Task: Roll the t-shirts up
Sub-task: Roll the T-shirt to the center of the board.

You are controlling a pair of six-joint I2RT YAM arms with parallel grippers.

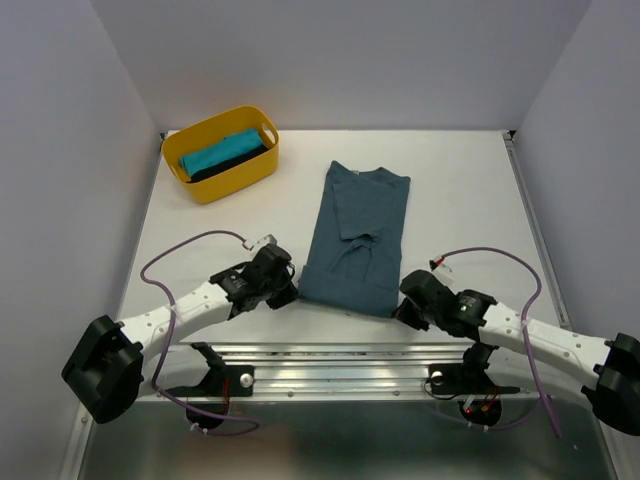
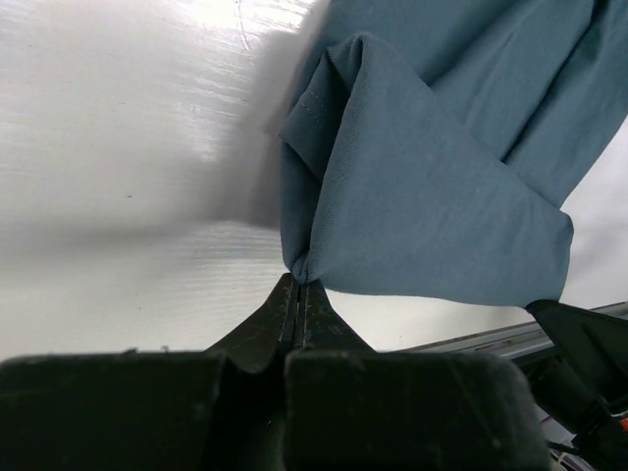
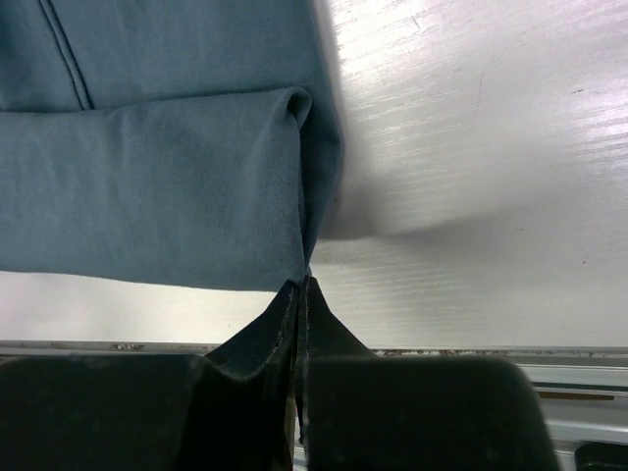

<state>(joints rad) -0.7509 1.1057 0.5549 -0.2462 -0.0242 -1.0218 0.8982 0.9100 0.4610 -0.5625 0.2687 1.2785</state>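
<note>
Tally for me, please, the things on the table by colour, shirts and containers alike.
slate-blue t-shirt: 1
turquoise t-shirt: 1
black t-shirt: 1
yellow tub: 1
Total: 4

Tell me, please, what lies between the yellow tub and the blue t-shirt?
Nothing; the top view shows only bare table between tub and t-shirt.

Left arm [image 1: 180,318]: is stretched forward and inward from its base, wrist held low; the left gripper [image 2: 297,287] is pressed closed, with the near left corner of the slate-blue t-shirt [image 2: 422,196] pinched between its tips. Right arm [image 1: 545,335]: is mirrored from the opposite base; the right gripper [image 3: 302,287] is likewise closed, with the shirt's near right corner pinched.
</note>
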